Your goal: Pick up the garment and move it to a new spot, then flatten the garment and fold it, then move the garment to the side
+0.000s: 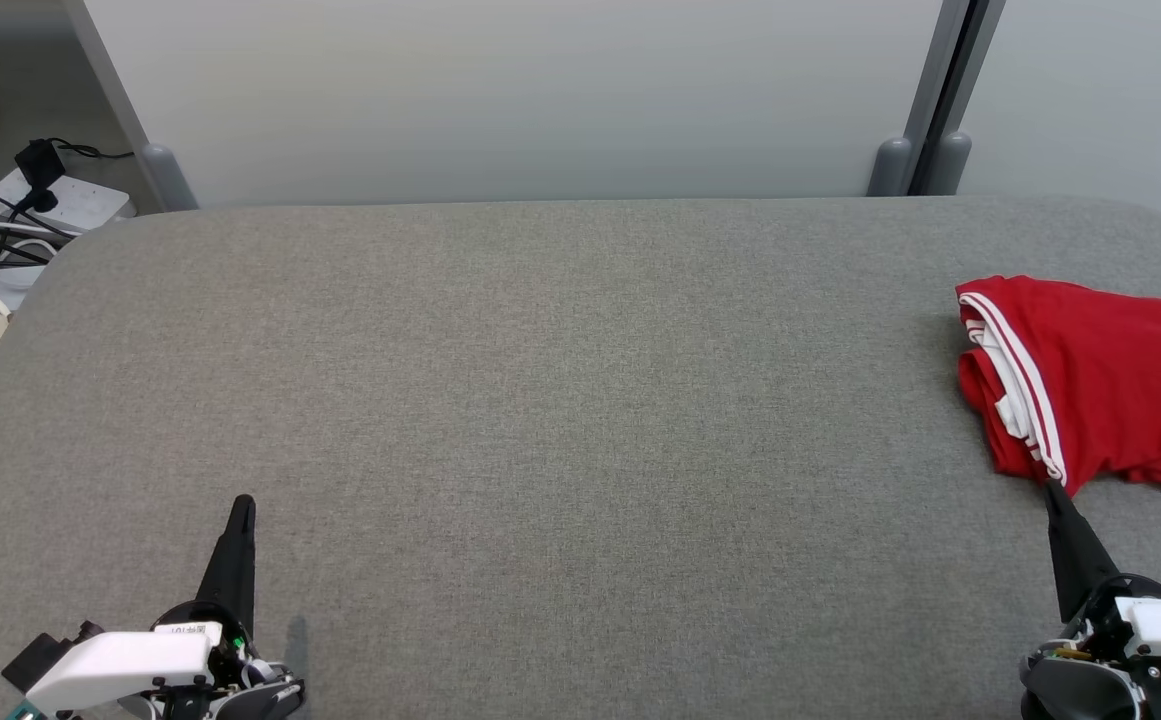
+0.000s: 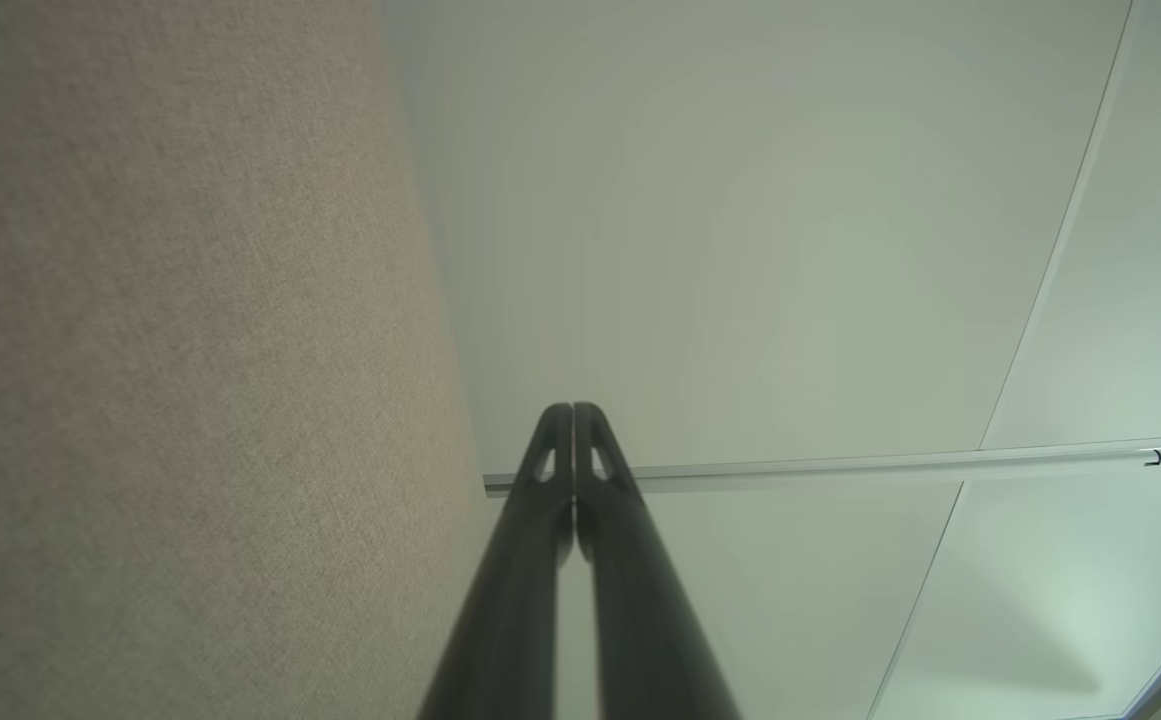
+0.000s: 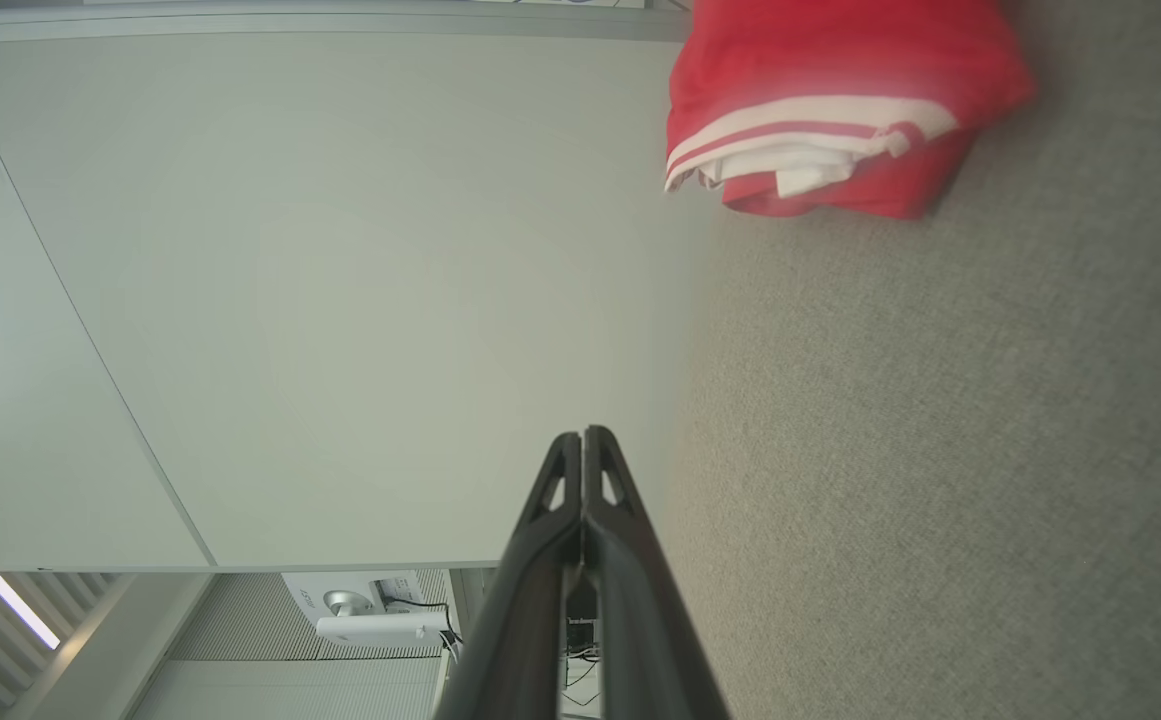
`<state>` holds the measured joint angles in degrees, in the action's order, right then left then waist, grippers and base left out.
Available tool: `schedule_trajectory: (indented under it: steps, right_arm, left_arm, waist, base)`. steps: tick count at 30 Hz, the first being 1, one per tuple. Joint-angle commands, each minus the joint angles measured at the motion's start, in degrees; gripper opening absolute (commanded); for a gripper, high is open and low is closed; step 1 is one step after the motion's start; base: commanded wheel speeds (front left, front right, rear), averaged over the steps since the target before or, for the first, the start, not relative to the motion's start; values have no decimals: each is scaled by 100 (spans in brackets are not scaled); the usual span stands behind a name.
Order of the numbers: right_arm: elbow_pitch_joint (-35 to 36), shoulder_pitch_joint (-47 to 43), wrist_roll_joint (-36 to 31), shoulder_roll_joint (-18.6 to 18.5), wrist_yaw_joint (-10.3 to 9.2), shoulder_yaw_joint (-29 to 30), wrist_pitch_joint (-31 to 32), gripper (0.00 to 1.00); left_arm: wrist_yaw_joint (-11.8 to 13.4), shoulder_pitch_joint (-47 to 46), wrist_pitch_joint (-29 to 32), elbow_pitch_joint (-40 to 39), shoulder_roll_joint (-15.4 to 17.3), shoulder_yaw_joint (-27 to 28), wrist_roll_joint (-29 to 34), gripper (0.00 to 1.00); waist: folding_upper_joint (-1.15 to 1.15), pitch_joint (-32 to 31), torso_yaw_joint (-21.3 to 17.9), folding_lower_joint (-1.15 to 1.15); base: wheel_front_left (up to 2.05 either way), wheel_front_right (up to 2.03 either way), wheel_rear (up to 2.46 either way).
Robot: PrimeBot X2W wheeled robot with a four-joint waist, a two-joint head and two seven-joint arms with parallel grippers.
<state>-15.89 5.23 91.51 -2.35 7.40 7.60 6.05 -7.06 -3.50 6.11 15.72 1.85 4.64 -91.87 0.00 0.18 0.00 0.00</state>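
Red garment (image 1: 1090,390) with white stripes, one only, lies bunched in loose layers at the far right of the grey cloth-topped desk (image 1: 540,400) in the head view, partly cut off by the frame. Two grippers: left gripper (image 1: 242,505) sits lower left, well apart from it, and right gripper (image 1: 1050,490) has its tip near the front hem. Left wrist view: fingers (image 2: 552,450) pressed together, holding nothing, desk alongside. Right wrist view: fingers (image 3: 605,480) together too, empty, with the garment (image 3: 840,60) ahead and bare desk between. It is likely light, soft and limp, and the layers may slide. Best hold looks like the striped hem.
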Motion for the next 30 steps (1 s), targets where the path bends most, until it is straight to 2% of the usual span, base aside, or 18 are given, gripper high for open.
schedule_trajectory:
  steps: [1,30]
  right_arm:
    - [187,96,66,-53,9,-109,43,0]
    - [187,96,67,-53,9,-109,43,0]
  left_arm:
    - [-43,-269,36,-168,103,186,-31,0]
    - [-43,-268,36,-168,103,186,-31,0]
  waist:
    - [0,0,0,0]
    - [0,0,0,0]
  base:
    - [0,0,0]
    - [0,0,0]
